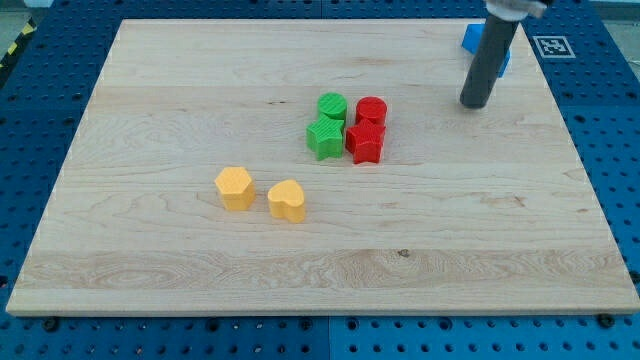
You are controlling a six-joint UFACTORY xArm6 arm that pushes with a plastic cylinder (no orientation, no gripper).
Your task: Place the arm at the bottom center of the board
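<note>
My dark rod comes down from the view's top right, and my tip [474, 103] rests on the wooden board [180, 100] near its upper right part. A green cylinder [332, 106] and a green star-shaped block [325, 138] sit near the board's middle, touching a red cylinder [371, 110] and a red star-shaped block [365, 143]. My tip is to the right of this cluster, apart from it. A yellow hexagonal block [235, 187] and a yellow heart-shaped block [287, 201] lie lower left of centre. A blue block [472, 38] is partly hidden behind the rod.
The board lies on a blue perforated table [40, 130]. A black-and-white marker tag [552, 45] sits off the board at the view's top right.
</note>
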